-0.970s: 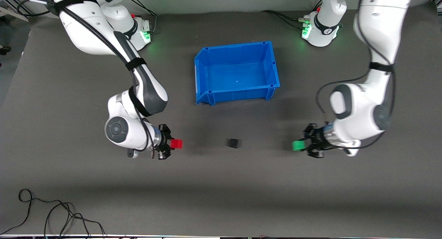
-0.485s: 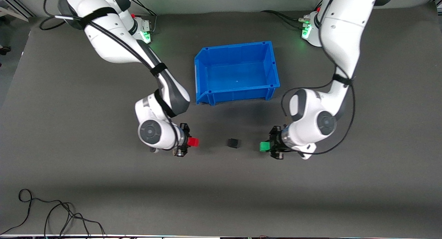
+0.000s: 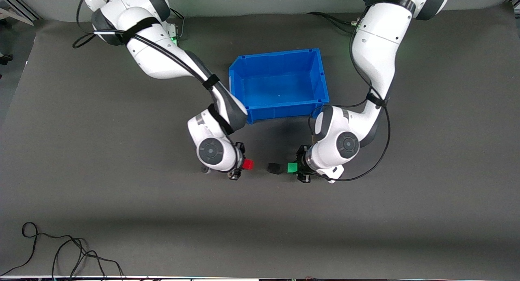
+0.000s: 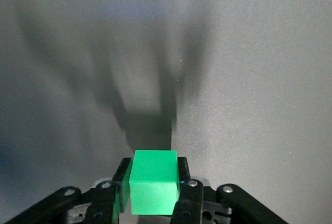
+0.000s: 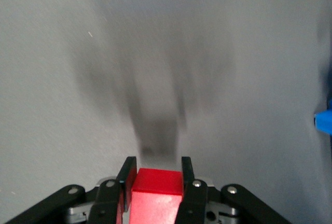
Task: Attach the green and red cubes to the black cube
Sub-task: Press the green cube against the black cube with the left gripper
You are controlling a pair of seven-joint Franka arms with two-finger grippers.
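The left tool (image 3: 293, 167) is clamping the green cube (image 3: 291, 167) and the right tool (image 3: 245, 164) the red cube (image 3: 248, 164), either side of the black cube (image 3: 274, 168) sitting on the surface (image 3: 122, 199). The cubes are looking light, rigid and smooth-faced, so flat opposite faces are giving the best hold.

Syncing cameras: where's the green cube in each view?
Front: green cube in the left gripper, beside the black cube toward the left arm's end.
Left wrist: cube clamped between the fingers.
Right wrist: not in it.
Shared landmark: grey mat.
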